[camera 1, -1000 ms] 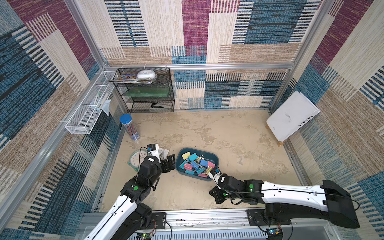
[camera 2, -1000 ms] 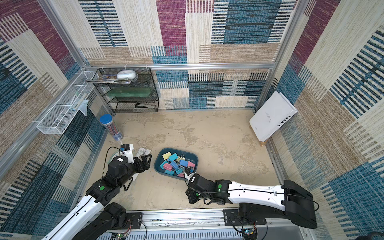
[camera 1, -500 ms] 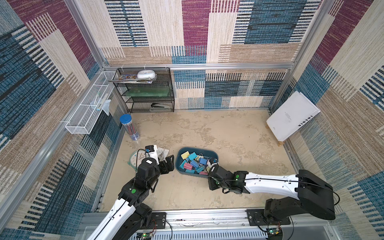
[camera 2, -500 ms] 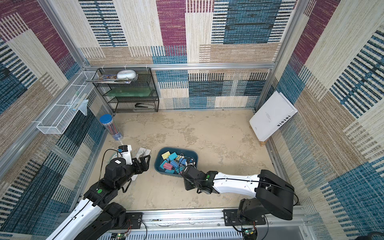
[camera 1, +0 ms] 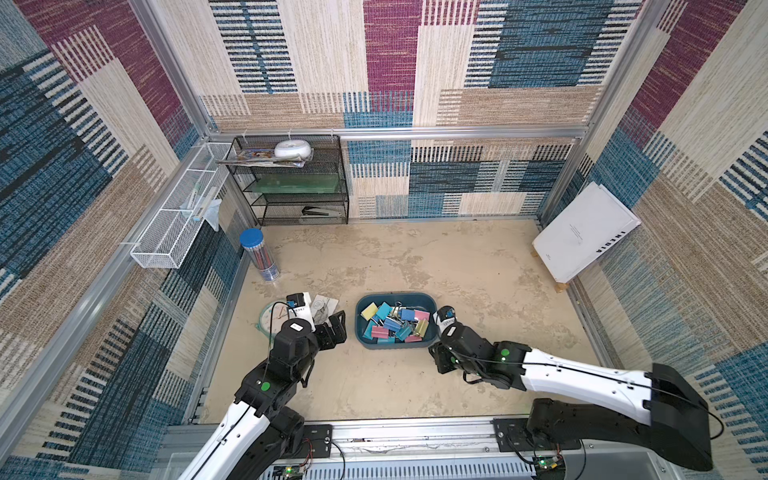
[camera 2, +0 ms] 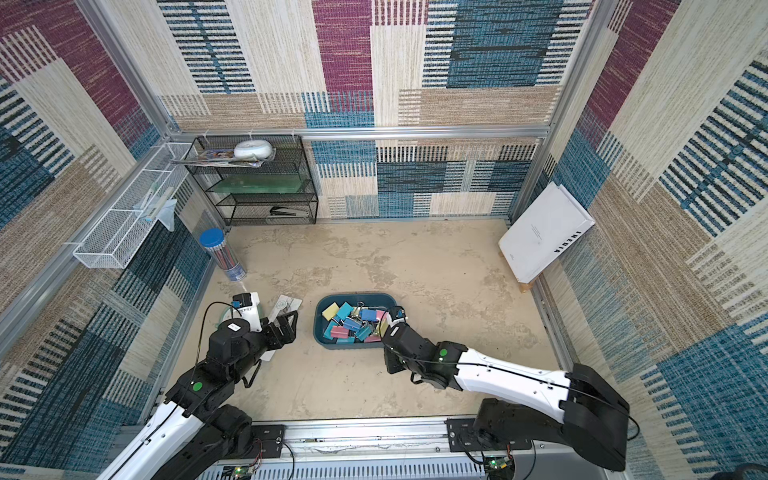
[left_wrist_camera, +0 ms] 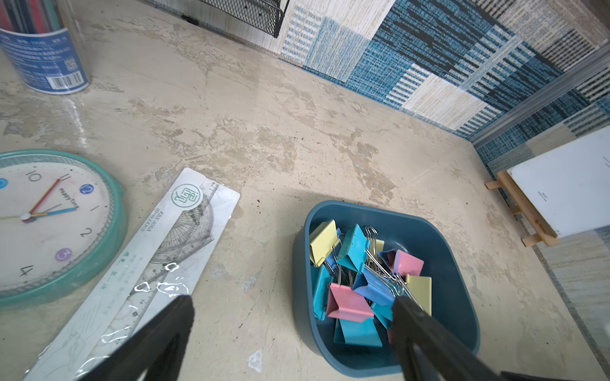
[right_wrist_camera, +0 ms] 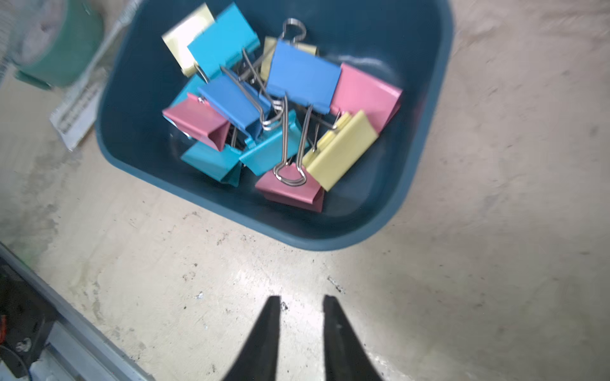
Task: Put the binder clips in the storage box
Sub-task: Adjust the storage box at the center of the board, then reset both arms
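Note:
The storage box (camera 1: 395,296) (camera 2: 353,296) (left_wrist_camera: 363,207) (right_wrist_camera: 297,242) is a dark teal tub near the table's front middle. Several pink, yellow and blue binder clips (camera 1: 395,324) (camera 2: 353,322) (left_wrist_camera: 350,303) (right_wrist_camera: 280,109) lie piled inside it. My left gripper (camera 1: 332,330) (left_wrist_camera: 293,303) hangs just left of the box, wide open and empty; one finger shows in front of the clips. My right gripper (camera 1: 437,358) (right_wrist_camera: 302,298) hovers over bare table off the box's near right corner, its jaws parted with nothing between them.
A round green clock (camera 1: 266,322) (left_wrist_camera: 49,224) and a packed ruler set (left_wrist_camera: 165,250) lie left of the box. A pencil tube (camera 1: 257,257), black mesh rack (camera 1: 299,183) and white wire basket (camera 1: 174,224) stand at back left. A white book (camera 1: 582,232) leans at right.
My right gripper has gone from shut to parted and its arm has shifted beside the box's near right corner. The left gripper's jaws have widened a little.

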Robot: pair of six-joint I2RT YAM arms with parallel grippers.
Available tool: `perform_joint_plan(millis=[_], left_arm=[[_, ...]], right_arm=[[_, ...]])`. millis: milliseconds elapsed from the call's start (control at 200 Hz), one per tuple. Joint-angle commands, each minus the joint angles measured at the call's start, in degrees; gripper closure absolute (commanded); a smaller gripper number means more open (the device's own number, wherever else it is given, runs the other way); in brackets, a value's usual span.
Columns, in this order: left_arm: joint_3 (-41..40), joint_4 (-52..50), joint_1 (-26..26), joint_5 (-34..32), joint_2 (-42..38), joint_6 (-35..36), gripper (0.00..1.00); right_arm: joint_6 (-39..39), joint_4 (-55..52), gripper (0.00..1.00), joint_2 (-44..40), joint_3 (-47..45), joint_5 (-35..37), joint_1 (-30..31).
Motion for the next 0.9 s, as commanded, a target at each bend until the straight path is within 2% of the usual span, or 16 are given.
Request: perform_joint_plan(millis=[0, 35, 170, 215, 285, 331, 406, 451, 496, 556, 631, 681, 731, 776, 897], left_arm=[[1.59, -1.19, 0.25, -9.96, -0.18, -0.68, 0.01], [1.88, 0.44, 0.24, -12.13, 0.35, 0.41, 0.01], [0.64, 11.36, 1.08, -23.46, 4.54, 8.57, 0.01], [-0.34, 15.81, 2.45, -26.89, 6.97, 11.8, 0.01], [-1.71, 21.34, 6.44, -28.74, 10.71, 15.06, 0.01], [-4.24, 28.65, 8.87, -29.22, 12.97, 18.45, 0.01], [-8.73, 39.82, 13.31, -26.84, 16.38, 23.55, 0.01], [-9.98, 42.73, 16.82, -23.95, 18.59, 22.74, 0.01], [-10.74, 45.52, 20.5, -19.23, 21.7, 22.13, 0.01], [-10.73, 48.49, 23.45, -15.7, 26.79, 22.36, 0.01], [-10.5, 53.22, 24.93, -11.67, 33.4, 24.76, 0.01], [-10.67, 58.63, 25.14, -9.12, 38.39, 25.8, 0.01], [-10.85, 65.72, 25.17, -8.55, 43.63, 27.65, 0.0], [-10.18, 65.88, 25.8, -4.17, 46.1, 27.01, 0.0], [-8.05, 72.32, 25.9, 1.36, 56.0, 29.25, 0.01]], right_arm=[[-6.64, -3.26, 0.1, -6.61, 1.77, 11.28, -5.1], [-10.68, -1.23, 0.01, -7.49, 2.71, 10.9, -9.69], [-21.3, 9.83, 0.0, -2.22, 7.14, 5.98, -28.01], [-22.55, 14.04, 0.0, 1.46, 8.0, 7.84, -32.33], [-23.83, 22.05, 0.0, 5.77, 7.31, 11.65, -36.71], [-25.49, 31.5, 0.0, 6.95, 4.22, 15.81, -38.22], [-32.24, 52.68, 0.0, 7.55, -4.87, 16.51, -41.0], [-34.85, 64.24, 0.0, 8.86, -9.95, 16.95, -42.92], [-35.78, 71.47, 0.01, 11.17, -12.94, 17.11, -45.71], [-36.02, 72.94, 0.0, 14.86, -13.42, 17.04, -49.52], [-37.72, 76.98, 0.01, 19.36, -14.52, 12.79, -53.42], [-38.46, 77.5, 0.0, 18.96, -14.58, 12.59, -53.95], [-37.85, 79.29, 0.01, 18.16, -15.49, 6.62, -55.76], [-37.22, 78.95, 0.01, 18.68, -14.64, 1.42, -57.63], [-38.01, 77.92, 0.01, 19.77, -13.16, -4.3, -58.71]])
